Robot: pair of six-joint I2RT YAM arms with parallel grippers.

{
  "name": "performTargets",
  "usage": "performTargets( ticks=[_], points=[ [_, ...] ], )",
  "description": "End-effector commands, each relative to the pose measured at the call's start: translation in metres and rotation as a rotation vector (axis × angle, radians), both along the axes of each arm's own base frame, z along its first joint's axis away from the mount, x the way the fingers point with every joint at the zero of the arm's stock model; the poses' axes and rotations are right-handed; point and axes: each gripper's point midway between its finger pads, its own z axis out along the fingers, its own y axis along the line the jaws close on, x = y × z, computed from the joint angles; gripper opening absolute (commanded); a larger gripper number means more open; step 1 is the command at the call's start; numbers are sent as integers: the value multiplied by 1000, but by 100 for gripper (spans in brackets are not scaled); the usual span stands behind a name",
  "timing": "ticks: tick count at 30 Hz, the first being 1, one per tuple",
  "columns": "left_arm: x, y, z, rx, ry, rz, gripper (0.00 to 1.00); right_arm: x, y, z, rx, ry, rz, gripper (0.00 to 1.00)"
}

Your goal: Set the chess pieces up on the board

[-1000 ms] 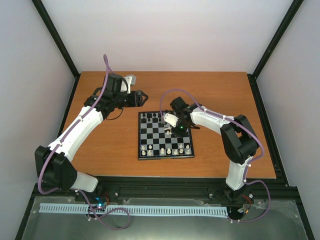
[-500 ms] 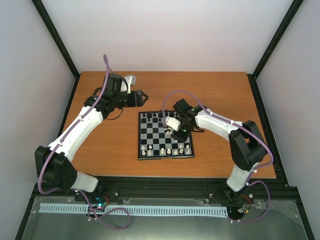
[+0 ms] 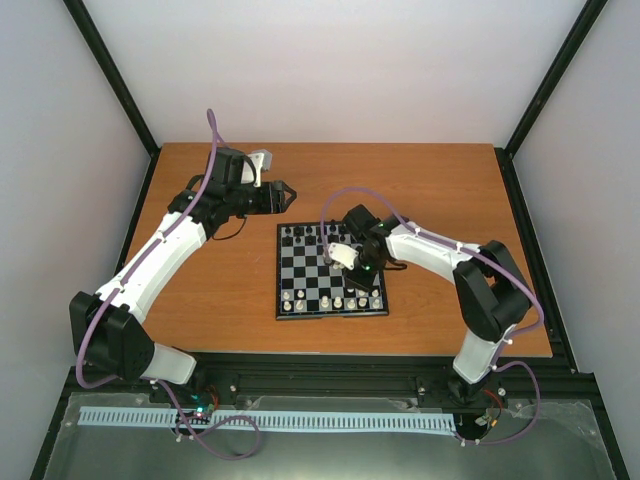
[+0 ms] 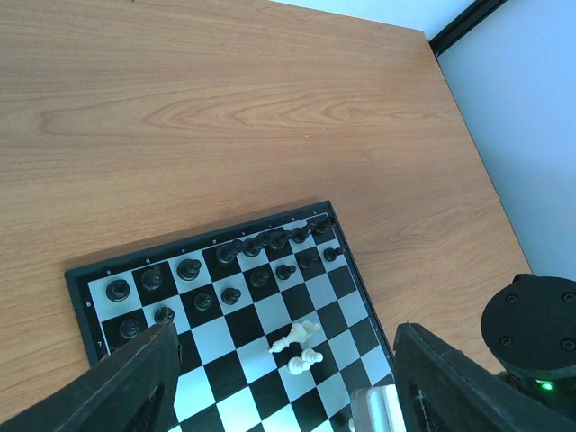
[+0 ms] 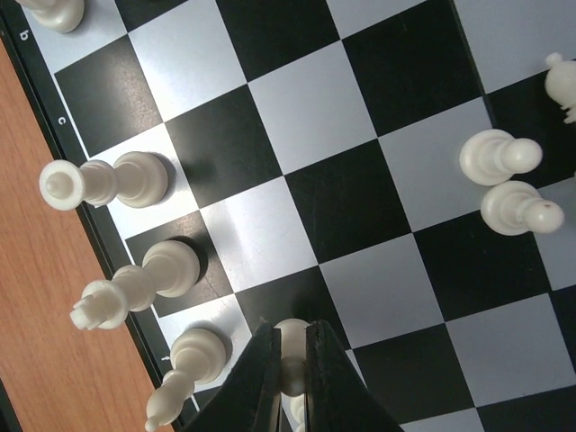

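One white piece pinched, brought down toward the near rows.
Within the last second the right gripper [image 5: 290,331] has slid from mid-board [image 3: 300,262] toward the white ranks, clamped narrow on a white piece [image 5: 291,355], so a placement looks close. Standing white men [image 5: 135,180] crowd its fingers; three stray whites [image 5: 504,180] sit mid-board. The left gripper [image 3: 283,195] hangs spread wide over the desk [image 3: 200,290], beyond the black ranks [image 4: 261,243].

White panels [image 3: 330,70] and black frame posts [image 3: 553,80] are enclosing the wooden tabletop's [image 3: 240,300] far and side edges, marking a robotics lab cell.
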Motion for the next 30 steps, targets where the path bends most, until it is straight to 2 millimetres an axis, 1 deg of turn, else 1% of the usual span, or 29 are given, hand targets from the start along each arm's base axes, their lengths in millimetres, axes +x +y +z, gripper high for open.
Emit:
performTargets(
  ticks=[1, 16, 18, 20, 24, 26, 29, 30],
  points=[
    [5, 1, 21, -33, -47, 6, 67, -8, 5, -8, -9, 25, 25, 6],
    [5, 1, 21, -35, -46, 4, 67, -10, 4, -17, -33, 37, 34, 7],
    [4, 1, 21, -35, -46, 4, 67, -11, 5, -18, -32, 42, 32, 8],
    [5, 0, 21, -35, -45, 3, 67, -11, 6, -16, -23, 45, 32, 12],
    [4, 0, 22, -36, -48, 2, 67, -10, 11, -3, 7, 44, 28, 20],
    [4, 0, 22, -37, -46, 3, 67, -7, 15, 8, 26, 31, 28, 23],
    [4, 0, 22, -38, -46, 3, 67, 3, 17, 25, 45, -13, 17, 25],
    [4, 0, 22, -38, -45, 3, 67, 10, 16, 32, 50, -33, 5, 25]
  ],
)
